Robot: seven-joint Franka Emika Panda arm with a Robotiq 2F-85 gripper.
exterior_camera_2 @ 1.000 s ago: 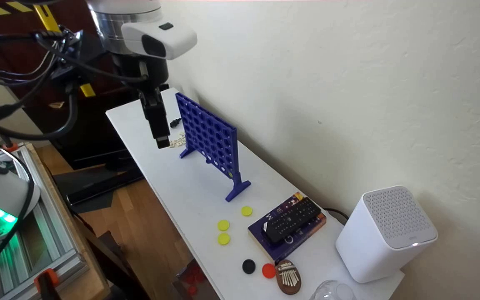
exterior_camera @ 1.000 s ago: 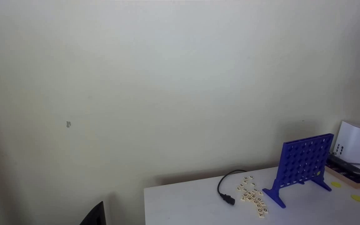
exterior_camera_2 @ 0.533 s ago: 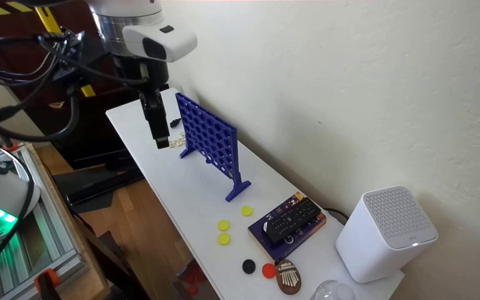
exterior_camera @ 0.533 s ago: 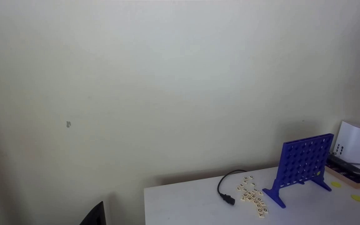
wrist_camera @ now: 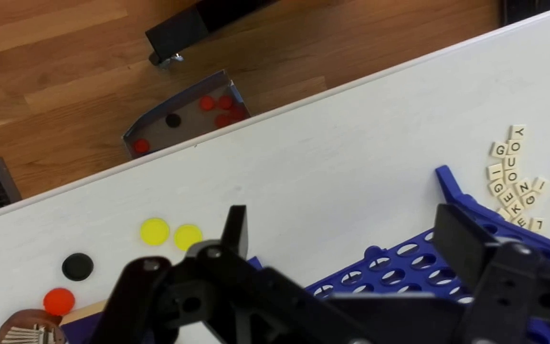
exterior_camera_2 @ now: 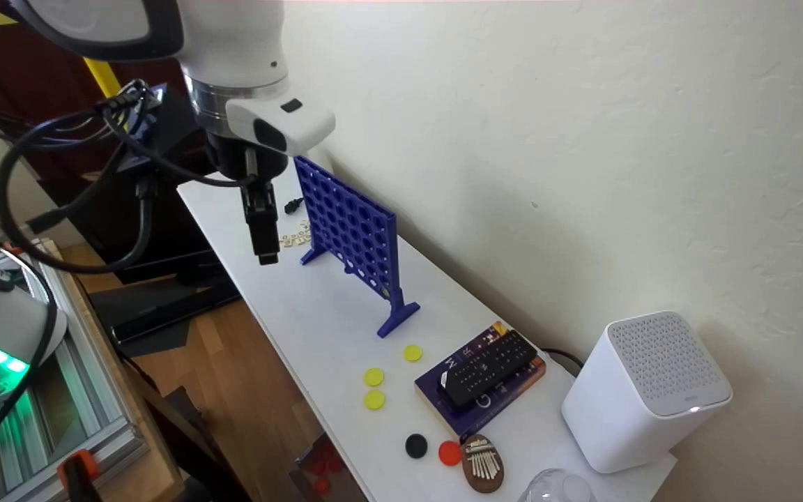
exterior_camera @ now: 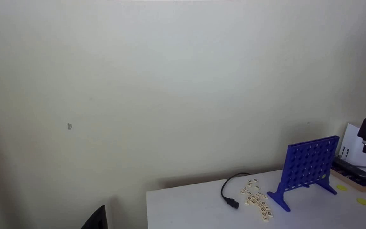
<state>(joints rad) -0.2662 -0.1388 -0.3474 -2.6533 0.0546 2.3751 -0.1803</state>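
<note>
Gripper [wrist_camera: 342, 227]: spread, near blue rack [exterior_camera: 311, 162] | inside: 1 yellow disc [exterior_camera: 323, 176] | box [wrist_camera: 195, 125]: red discs [wrist_camera: 207, 102], 1 black disc [wrist_camera: 173, 120]

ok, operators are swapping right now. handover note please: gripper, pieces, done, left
Gripper: open, nothing between the fingers; above the white table, not touching the blue rack.
Pieces: rack stands upright on the table. Three yellow discs lie loose near the book; black disc lies close to the red disc, which is beside the thumb piano.
Done: one yellow disc appears seated in a bottom corner hole of the rack.
Left: those five loose discs are out of the rack, none gripped.
</note>
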